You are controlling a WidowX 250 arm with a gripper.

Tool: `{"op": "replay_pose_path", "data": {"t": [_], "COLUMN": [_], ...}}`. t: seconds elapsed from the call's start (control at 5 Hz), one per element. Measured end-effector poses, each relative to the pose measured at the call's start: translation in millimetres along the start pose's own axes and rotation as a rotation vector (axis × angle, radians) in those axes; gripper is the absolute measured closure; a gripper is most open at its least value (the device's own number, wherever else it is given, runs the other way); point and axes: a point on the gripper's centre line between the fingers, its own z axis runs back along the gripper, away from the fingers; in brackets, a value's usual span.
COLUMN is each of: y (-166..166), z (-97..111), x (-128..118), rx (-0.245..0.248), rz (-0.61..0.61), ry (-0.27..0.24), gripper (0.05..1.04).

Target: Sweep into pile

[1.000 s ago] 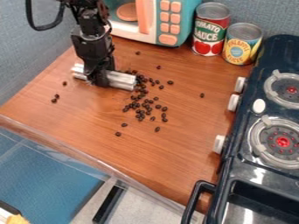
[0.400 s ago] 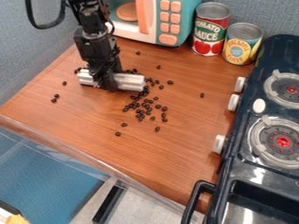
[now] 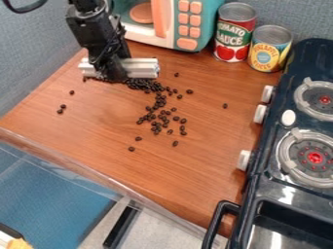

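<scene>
At the upper left of the wooden table, the black gripper is shut on a silvery-white ribbed bar, which sticks out on both sides of it and lies roughly left to right. Dark beans are spread over the table just below and to the right of the bar. They form a dense band along the bar's lower edge and a looser trail down the middle. A few single beans lie apart at the left, lower down and to the right. Whether the bar touches the table cannot be told.
A toy microwave stands behind, right of the arm. Beside it are a red-and-green can and a yellow can. The dark toy stove lines the right side. A raised clear edge borders the table's lower left.
The gripper with the bar has moved up toward the back wall and slightly left, after a small shift to the right and down. More beans now show along the bar's lower edge.
</scene>
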Motion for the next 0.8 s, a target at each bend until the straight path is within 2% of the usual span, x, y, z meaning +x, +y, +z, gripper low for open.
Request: {"op": "replay_pose_path", "data": {"t": [0.2,0.4,0.8], "y": [32.0,62.9,96.8], "z": [5.7,-3.8,-26.2], "x": [-18.0,-45.0,-76.2], "rx": [0.026,0.062,0.072], "rz": [0.005,-0.008,0.092], "ry": [0.029,0.052,0.03], "gripper": [0.698,0.698,0.698]}}
